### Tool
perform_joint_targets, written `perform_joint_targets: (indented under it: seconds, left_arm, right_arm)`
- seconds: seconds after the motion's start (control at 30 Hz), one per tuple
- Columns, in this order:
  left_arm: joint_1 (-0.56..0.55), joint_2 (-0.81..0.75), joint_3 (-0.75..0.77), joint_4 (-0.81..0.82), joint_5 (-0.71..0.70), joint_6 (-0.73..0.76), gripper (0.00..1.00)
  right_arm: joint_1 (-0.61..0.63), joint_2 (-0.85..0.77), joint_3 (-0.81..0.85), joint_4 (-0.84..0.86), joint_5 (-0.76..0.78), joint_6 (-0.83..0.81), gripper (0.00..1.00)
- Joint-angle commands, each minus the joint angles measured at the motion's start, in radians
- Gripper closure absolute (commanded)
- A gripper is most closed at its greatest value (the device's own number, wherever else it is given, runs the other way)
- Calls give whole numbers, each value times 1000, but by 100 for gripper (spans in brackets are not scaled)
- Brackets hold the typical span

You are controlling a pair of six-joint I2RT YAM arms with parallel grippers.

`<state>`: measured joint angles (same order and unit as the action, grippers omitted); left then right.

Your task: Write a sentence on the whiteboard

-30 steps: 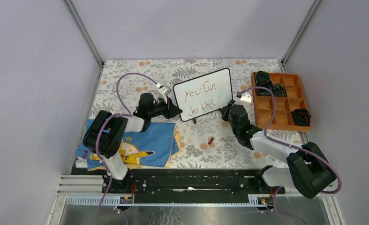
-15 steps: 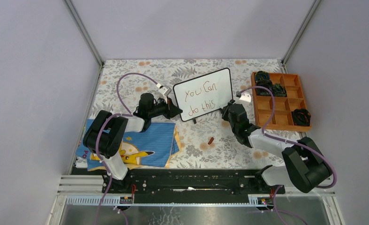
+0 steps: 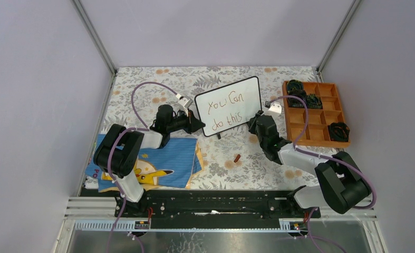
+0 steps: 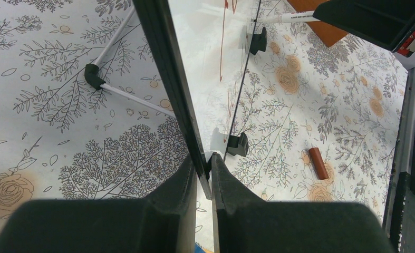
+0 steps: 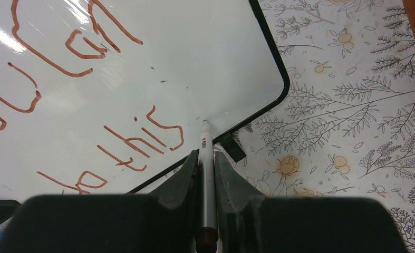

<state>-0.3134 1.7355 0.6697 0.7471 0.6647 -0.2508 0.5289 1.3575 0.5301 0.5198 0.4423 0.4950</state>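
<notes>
Whiteboard [image 3: 229, 106] stands propped and tilted on the flowered tabletop [image 3: 221, 174] in the overhead view, its white face carrying the sentence [image 3: 225, 112] "You Can do this" in reddish-brown marker, in two lines. The left gripper [image 3: 199, 125] meets the whiteboard's left edge, and the right gripper [image 3: 254, 123] sits at its lower right corner. An orange tray [image 3: 321, 117] with dark items in some compartments lies to the right of the whiteboard, apart from it. A blue cloth [image 3: 160, 158] with a yellow cartoon figure lies below and left of the whiteboard, and a short reddish-brown cylinder [image 3: 237, 157] lies alone on the tabletop just below it.

In the left wrist view the jaws are closed on the whiteboard's thin black frame, pinching it edge-on. Behind the whiteboard, thin white stand legs [image 4: 126, 92] with a black joint rest on the tabletop. Two small black feet [image 4: 238, 144] show along its front edge.

In the right wrist view the jaws are clamped on a white marker [image 5: 207, 153], which points up at the whiteboard. Its tip lies near the whiteboard's lower edge, just right of the word "this". Whether the tip touches the surface I cannot tell. The last strokes of "Can" and "do this" fill the left of the whiteboard's face.
</notes>
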Motion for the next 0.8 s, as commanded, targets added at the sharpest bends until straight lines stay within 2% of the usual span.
perform_joint_targets:
  seconds: [0.0,0.53,0.77]
  left_arm:
    - [5,0,-16,-42,-100,81,100]
    - [4,-3,-17,-45,-105,84,100]
    - [4,-7,-18,-42,-116,85,100]
  right_arm:
    - [-9,10,42,55,-7,8,100]
    - [-12,6,39,45,-19,5,100]
    - [-13,-89,42,-68,-34,1,100]
